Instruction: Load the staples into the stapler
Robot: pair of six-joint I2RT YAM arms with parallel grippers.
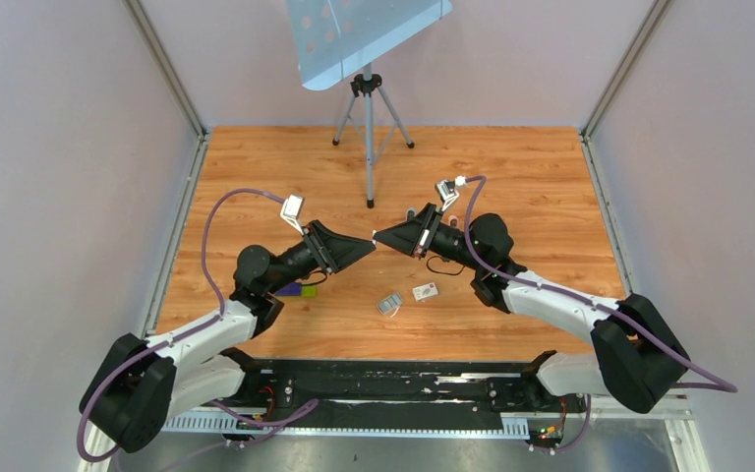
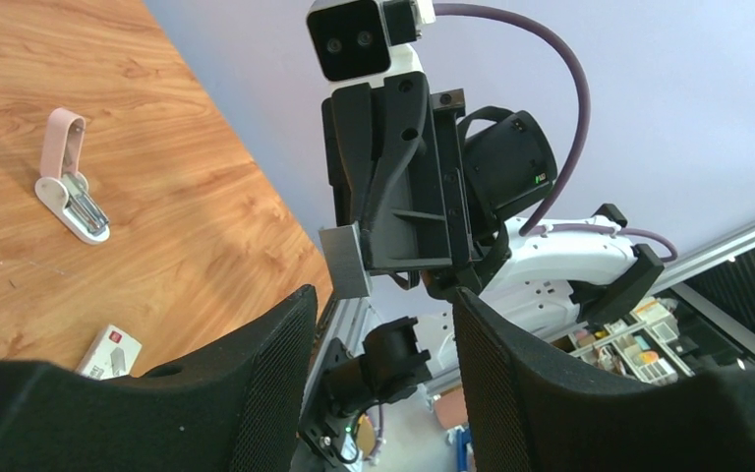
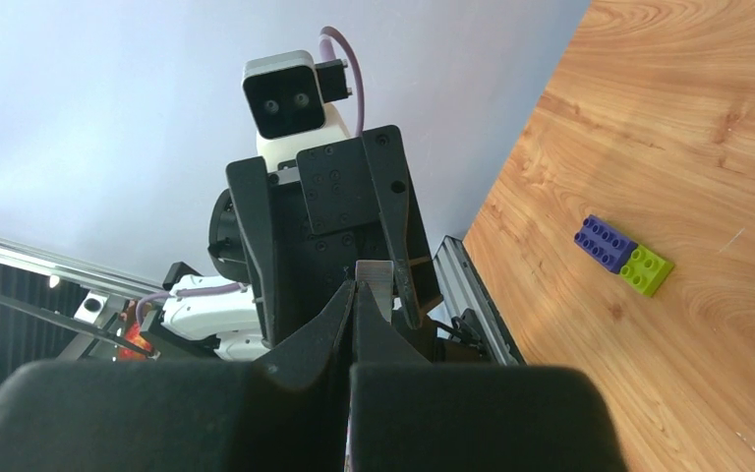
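The pale pink mini stapler (image 2: 67, 183) lies open on the wooden table, pink lid swung up, whitish base and silver channel showing. My right gripper (image 1: 381, 239) (image 3: 354, 291) is shut on a short grey staple strip (image 3: 375, 279), held in the air. The strip also shows in the left wrist view (image 2: 344, 260), sticking out of the right gripper's tips. My left gripper (image 1: 366, 247) (image 2: 383, 307) is open and empty. It faces the right gripper tip to tip above the table, and the strip sits just beyond its left fingertip (image 2: 290, 310).
A flat white labelled card (image 1: 425, 291) (image 2: 109, 351) and a small grey ribbed piece (image 1: 388, 303) lie below the grippers. A purple-and-green block (image 1: 298, 290) (image 3: 622, 256) lies by the left arm. A tripod stand (image 1: 369, 128) is at the back.
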